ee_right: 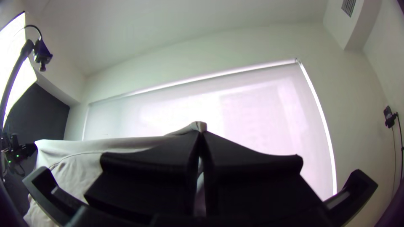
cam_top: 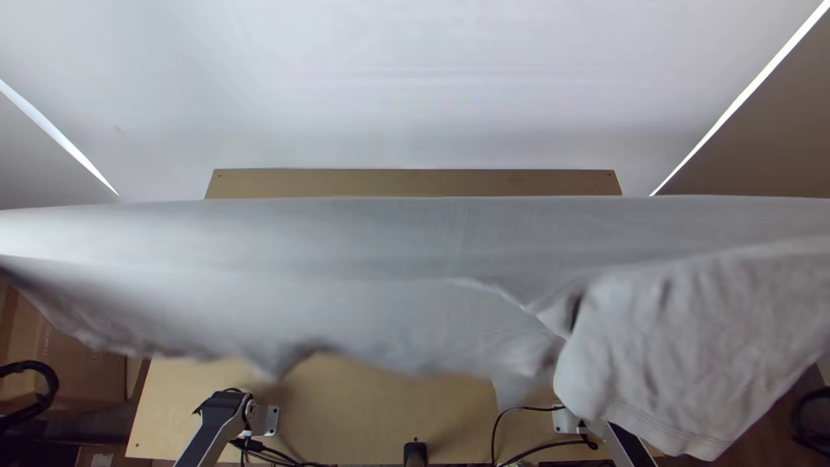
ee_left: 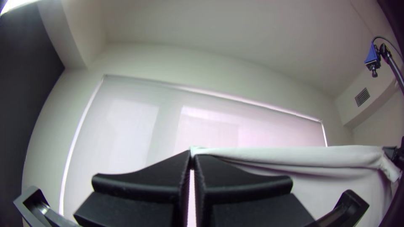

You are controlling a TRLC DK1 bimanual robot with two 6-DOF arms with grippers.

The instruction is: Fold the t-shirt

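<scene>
The t-shirt (cam_top: pixel 363 238) is hanging between the two grippers, high over the table (cam_top: pixel 415 183), with its long stretched edge running left to right. The left gripper (ee_left: pixel 192 157) is pinching the left end of that edge, its fingers pressing together on a small bit of cloth; the right gripper (ee_right: pixel 200 135) is pinching the right end in the same way, fingers closed up with a fold poking out at their tips. Neither arm is lying nearer, since each is having its own end, and the cloth is spanning the whole gap. Which part of the shirt each is gripping, I cannot tell for sure. The upper edge is looking fairly taut, while the lower border is hanging uneven, and a loose flap with a stitched edge (cam_top: pixel 666 428) is drooping at the near right.

The coming move is probably calling for both arms to be lowering together, keeping that edge level and laying the body flat on the wood. If one side is dropping first, the flap may be bunching underneath. At the near left, what is looking like a cardboard box (cam_top: pixel 86 372) is sitting beyond the table; its contents I cannot be making out
</scene>
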